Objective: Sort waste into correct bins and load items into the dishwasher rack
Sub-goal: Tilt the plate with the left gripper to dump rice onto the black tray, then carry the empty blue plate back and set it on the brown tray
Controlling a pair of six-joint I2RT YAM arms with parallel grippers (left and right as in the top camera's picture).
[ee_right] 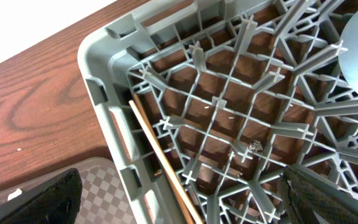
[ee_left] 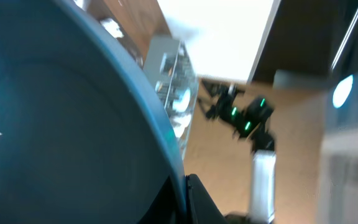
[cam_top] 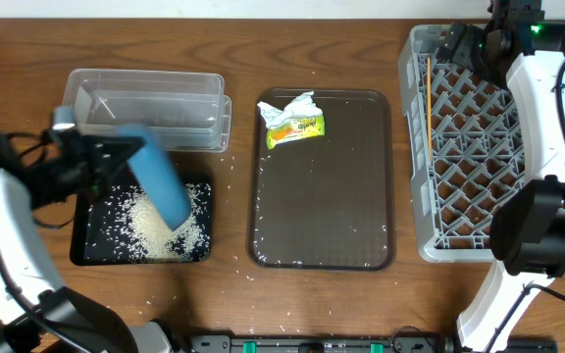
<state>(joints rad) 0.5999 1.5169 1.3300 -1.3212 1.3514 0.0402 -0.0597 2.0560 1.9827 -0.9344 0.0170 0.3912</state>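
We grip the dark blue bowl in the closed left end effector, tipped above the black tray, and should set it down now that the rice is out. The right end effector stands open.

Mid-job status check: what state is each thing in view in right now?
left claw: shut on blue bowl
blue bowl: tipped on edge over black tray
rice: heaped in black tray
clear tub: upright, looks empty
wrapper: crumpled, on brown tray
chopsticks: lying in rack
right claw: open, above rack
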